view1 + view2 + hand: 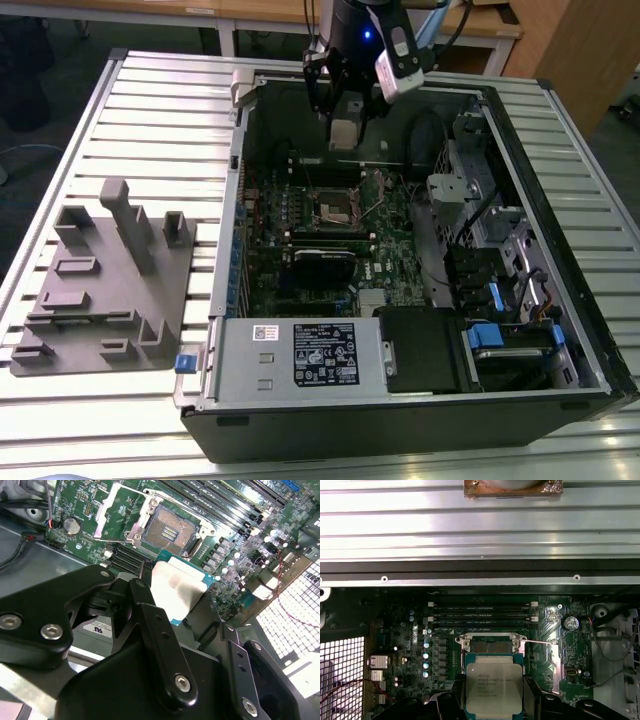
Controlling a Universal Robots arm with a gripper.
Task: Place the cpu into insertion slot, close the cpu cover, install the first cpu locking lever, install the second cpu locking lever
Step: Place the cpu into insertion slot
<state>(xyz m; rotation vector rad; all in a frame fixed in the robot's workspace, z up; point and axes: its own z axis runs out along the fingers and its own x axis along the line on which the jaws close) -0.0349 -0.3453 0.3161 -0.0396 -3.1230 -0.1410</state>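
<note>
Grey-topped cpu (494, 687) nearest: grips it by two opposite edges between black fingers (150, 615), holds it in air above the green board (82, 502). Beyond, faces the insertion slot (170, 530), bare, cpu cover (105, 510) flipped open beside it.

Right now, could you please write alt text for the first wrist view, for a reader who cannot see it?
The gripper grips the cpu, its silvery top facing the camera, with the empty insertion slot showing just past it on a green circuit board. Farther off lie long black memory slots and a ribbed metal table.
</note>
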